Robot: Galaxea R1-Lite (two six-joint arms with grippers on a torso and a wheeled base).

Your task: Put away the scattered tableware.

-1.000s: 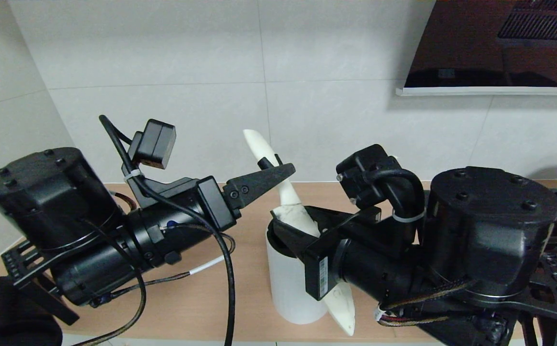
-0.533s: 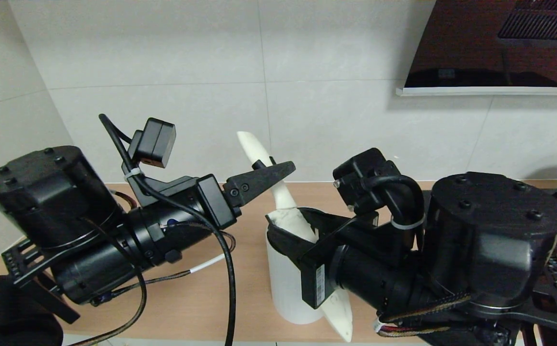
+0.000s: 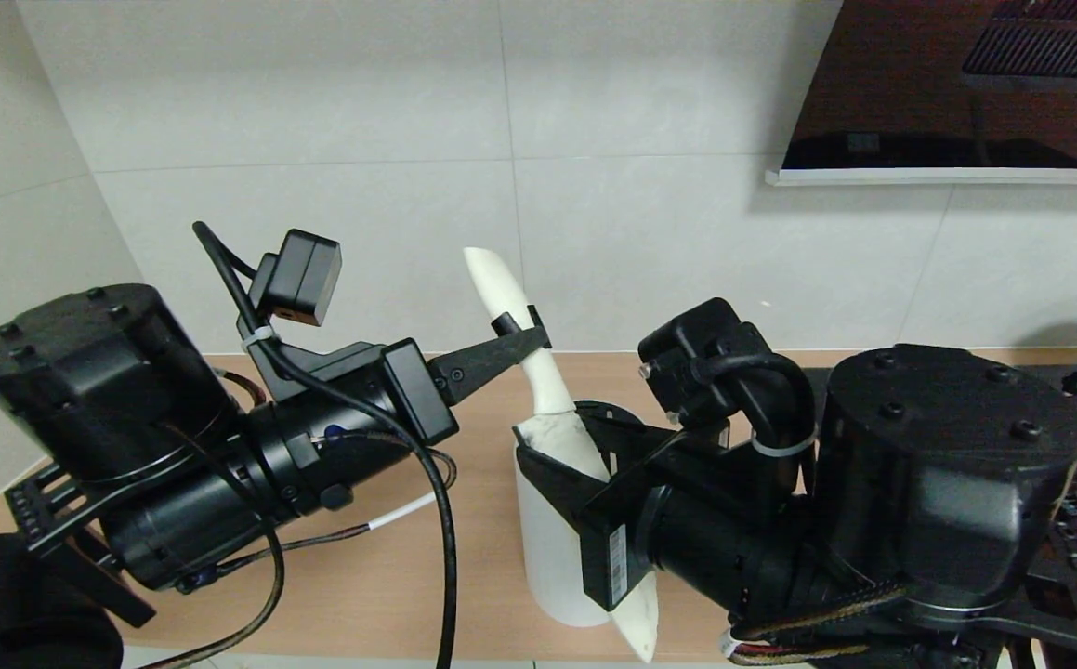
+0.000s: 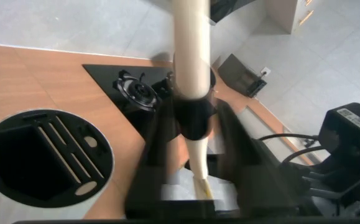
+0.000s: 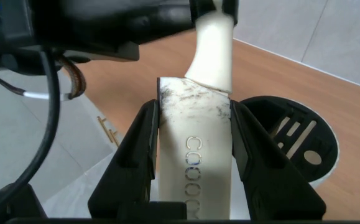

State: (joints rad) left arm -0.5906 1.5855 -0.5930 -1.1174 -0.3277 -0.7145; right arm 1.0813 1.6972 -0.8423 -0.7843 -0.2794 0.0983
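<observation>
A utensil [image 3: 493,275] is clamped by the left gripper [image 3: 521,333] and right gripper [image 3: 560,439] beside a slotted holder [image 3: 547,550].

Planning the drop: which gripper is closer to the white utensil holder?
Right. The right gripper clamps the white utensil just above the utensil holder; the left gripper grips its handle higher up.

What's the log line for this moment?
left gripper: shut on white utensil handle | right gripper: shut on its wide end | utensil: tilted, outside holder
</observation>
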